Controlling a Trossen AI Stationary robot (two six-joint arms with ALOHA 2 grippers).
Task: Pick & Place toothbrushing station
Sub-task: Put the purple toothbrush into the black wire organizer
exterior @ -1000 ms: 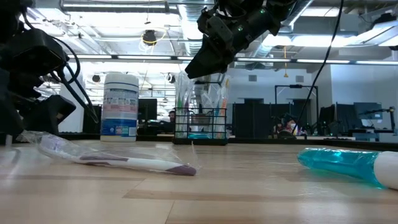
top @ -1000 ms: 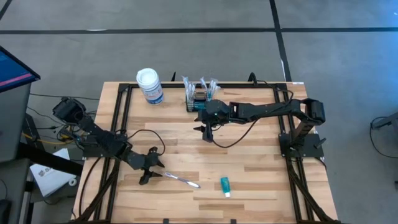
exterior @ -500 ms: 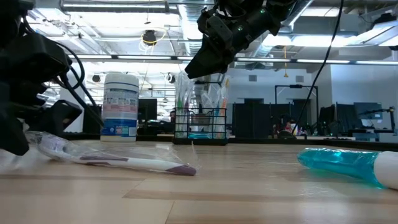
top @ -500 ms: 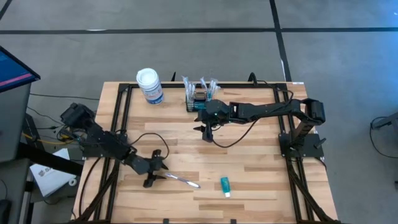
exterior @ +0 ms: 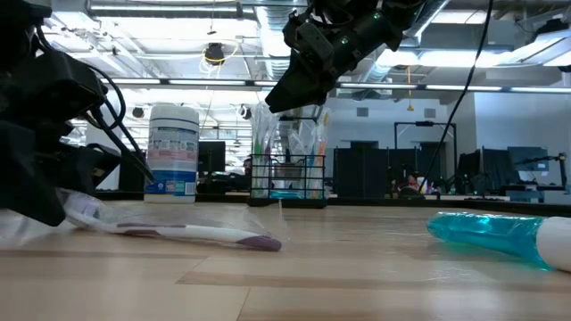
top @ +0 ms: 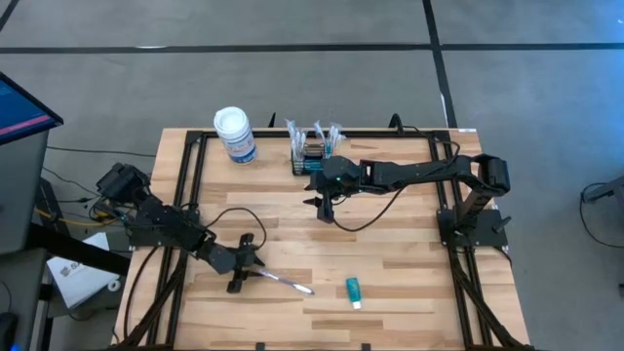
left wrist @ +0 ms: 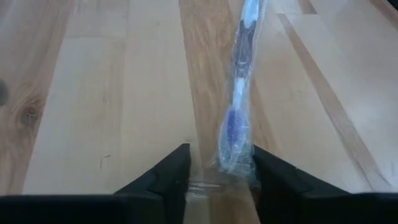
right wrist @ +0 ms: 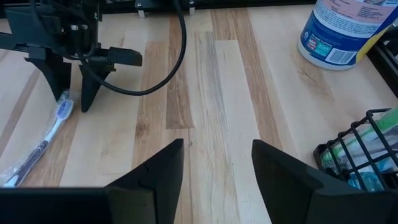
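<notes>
- Black wire-mesh rectangular basket [top: 312,155] sits at the far edge of the wooden tabletop [top: 390,253], just beside the white-lidded round canister [top: 235,135].
- Right gripper [top: 325,211] hovers near the basket, jaws wide, empty.
- Left gripper [left wrist: 219,167] is well away from the basket, jaws straddling the plastic-wrapped toothbrush [left wrist: 239,99] head, not visibly clamped.

A grey floor [top: 292,78] surrounds the wooden table [top: 390,263], crossed by dark seams that split it into large panels. At the left edge stands a dark cabinet [top: 19,195] with a slanted screen [top: 24,107] showing blue and pink. Loose cables [top: 68,200] trail beside it. Seen level across the table, the room behind is an open workshop: long ceiling lights [exterior: 178,11], exposed ducts and beams, a white wall [exterior: 522,125] (right side), and rows of dark monitors [exterior: 526,165] and desks.
</notes>
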